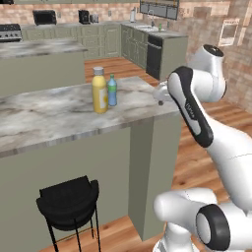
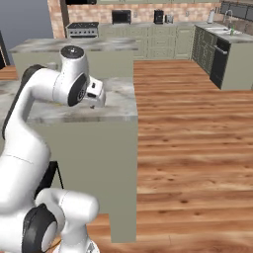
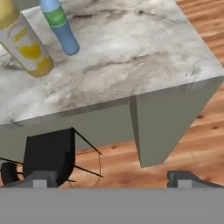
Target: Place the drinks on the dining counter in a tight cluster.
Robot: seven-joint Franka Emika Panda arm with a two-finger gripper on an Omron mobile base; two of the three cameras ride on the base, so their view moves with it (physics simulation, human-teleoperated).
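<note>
The yellow bottle [image 1: 100,92] with its grey cap stands upright on the dining counter [image 1: 44,118], to the left of the gripper [image 3: 113,178] and farther in over the marble. In the hand view it sits at the upper left, above and left of the fingertips [image 3: 41,179], with the blue bottle [image 3: 60,26] just beside it on the right. In the left base view the blue bottle's green cap reaches to about the yellow bottle's shoulder; the two stand close together, though whether they touch cannot be told. Below the gripper's left finger, a black stool [image 3: 46,155] stands on the floor at the counter's front face. The gripper hangs above the counter's right end, near its front corner, and looks down over the edge; its two fingers stand wide apart with nothing between them. To the right of the gripper the marble top ends at a corner and the wooden floor [image 3: 205,127] lies beyond.
</note>
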